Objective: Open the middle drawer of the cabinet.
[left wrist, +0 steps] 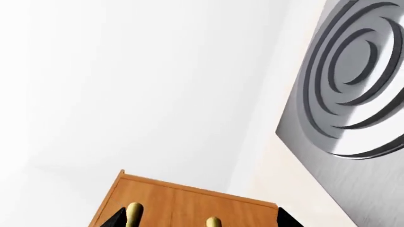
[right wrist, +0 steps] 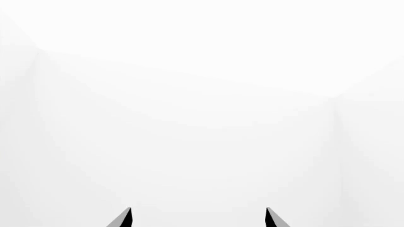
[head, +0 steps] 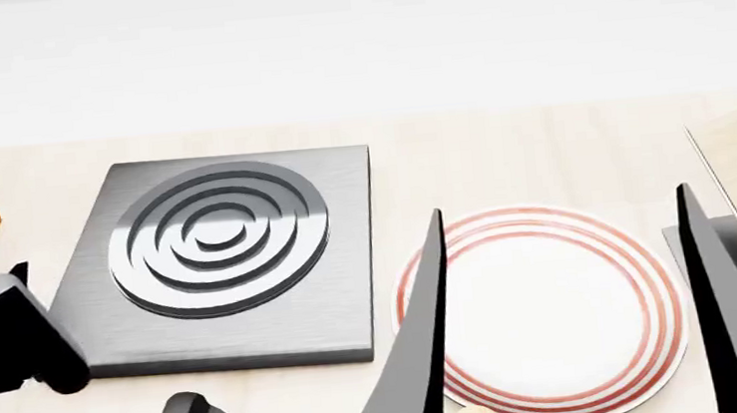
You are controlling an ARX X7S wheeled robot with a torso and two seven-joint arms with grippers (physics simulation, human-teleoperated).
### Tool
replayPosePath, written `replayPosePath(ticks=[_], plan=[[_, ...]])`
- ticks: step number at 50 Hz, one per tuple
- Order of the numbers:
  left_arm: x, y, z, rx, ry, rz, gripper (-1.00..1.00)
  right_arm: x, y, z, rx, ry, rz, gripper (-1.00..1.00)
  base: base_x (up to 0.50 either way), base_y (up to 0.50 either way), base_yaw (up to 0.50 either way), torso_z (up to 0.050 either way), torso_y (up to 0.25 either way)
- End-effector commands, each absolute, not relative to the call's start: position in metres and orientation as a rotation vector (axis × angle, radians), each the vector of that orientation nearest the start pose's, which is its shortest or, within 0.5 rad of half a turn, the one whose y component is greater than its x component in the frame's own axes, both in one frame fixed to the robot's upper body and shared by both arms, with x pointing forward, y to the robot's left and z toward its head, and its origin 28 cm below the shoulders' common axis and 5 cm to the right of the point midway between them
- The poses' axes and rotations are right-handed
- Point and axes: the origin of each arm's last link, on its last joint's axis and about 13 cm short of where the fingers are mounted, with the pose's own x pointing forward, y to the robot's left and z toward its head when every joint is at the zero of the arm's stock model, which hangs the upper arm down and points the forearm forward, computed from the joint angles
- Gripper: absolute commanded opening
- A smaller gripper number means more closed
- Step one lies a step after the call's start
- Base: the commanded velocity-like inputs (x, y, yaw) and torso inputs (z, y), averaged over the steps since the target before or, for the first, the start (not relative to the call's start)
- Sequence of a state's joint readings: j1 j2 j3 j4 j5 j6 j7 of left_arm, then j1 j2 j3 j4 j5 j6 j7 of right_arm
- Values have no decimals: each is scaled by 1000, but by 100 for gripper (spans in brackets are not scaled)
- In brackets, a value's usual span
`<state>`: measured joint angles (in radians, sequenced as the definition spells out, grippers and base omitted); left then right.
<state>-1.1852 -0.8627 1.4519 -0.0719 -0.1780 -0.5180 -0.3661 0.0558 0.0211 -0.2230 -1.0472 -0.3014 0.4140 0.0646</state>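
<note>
Left pincer [left wrist: 198,218] open, tips straddling a brass handle [left wrist: 134,211] on the cabinet [left wrist: 183,201] at worktop's [head: 499,160] left edge. Right pincer [right wrist: 197,216] open, idle. Confirm middle drawer, close squarely, pull straight.

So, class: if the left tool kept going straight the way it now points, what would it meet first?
Most likely the cabinet. In the left wrist view, the left tool has open fingertips framing the wooden front with its brass handle between them. Depth is unclear, and which drawer this is cannot be told.
</note>
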Motion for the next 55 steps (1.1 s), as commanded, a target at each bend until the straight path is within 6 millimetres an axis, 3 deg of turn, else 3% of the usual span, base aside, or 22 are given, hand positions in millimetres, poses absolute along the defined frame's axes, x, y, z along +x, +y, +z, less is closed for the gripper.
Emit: replayPosePath(ticks=[1, 18, 55], plan=[[326, 316, 154, 1331, 20, -76, 100, 154, -82, 199, -161, -712, -64, 100, 0, 0, 0, 0, 0], [329, 322, 142, 1348, 70, -63, 100, 154, -82, 199, -162, -713, -66, 100, 0, 0, 0, 0, 0], [335, 333, 136, 1505, 98, -28, 100, 154, -81, 199, -164, -708, -57, 100, 0, 0, 0, 0, 0]])
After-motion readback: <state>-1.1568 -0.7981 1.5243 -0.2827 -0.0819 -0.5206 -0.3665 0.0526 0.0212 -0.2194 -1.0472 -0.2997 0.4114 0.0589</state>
